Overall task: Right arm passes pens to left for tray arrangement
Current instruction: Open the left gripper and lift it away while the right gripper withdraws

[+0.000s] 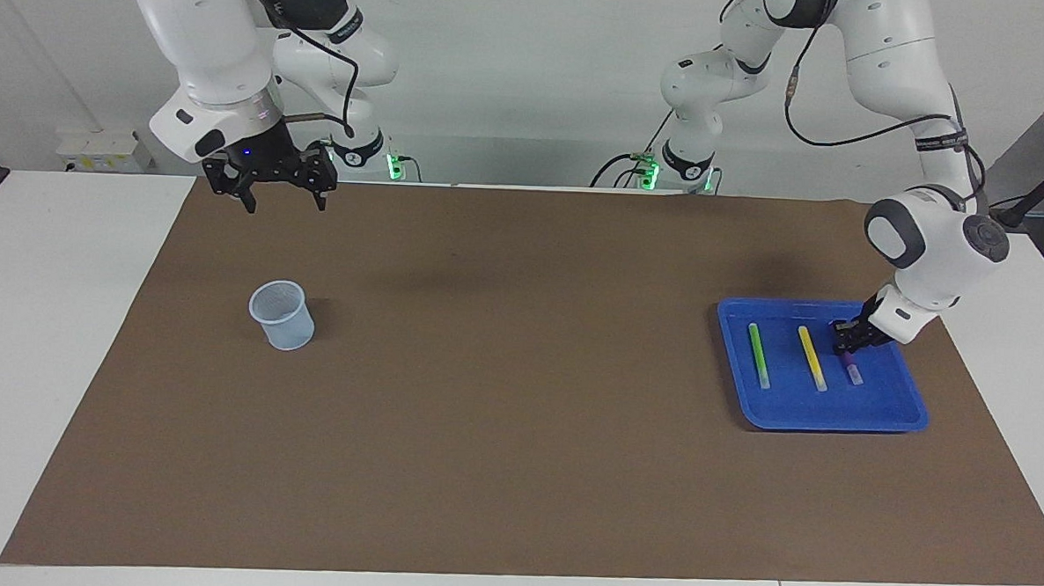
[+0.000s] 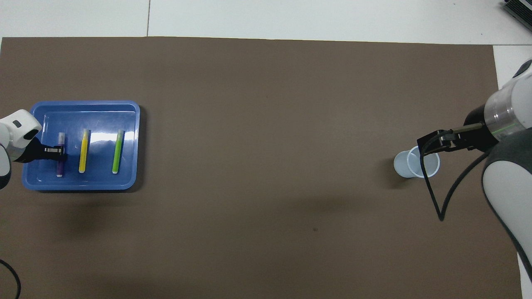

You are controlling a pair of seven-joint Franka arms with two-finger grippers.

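Gripping the purple pen [image 1: 849,360] low in the blue tray [image 1: 878,414], my left tool [image 1: 844,340] is clamped on it beside the yellow pen [image 1: 811,358] and green pen [image 1: 758,355]. My right tool [image 1: 269,182] waits spread wide above the brown mat [image 1: 500,398], near the pale cup [image 1: 282,315]; the left tool hides the purple pen's middle.

A pale translucent cup [image 1: 282,315] stands upright on the brown mat [image 1: 517,398] covering the white table [image 1: 54,308].

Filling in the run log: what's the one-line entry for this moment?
left hand: shut on purple pen, low in tray | right hand: open, raised, waiting
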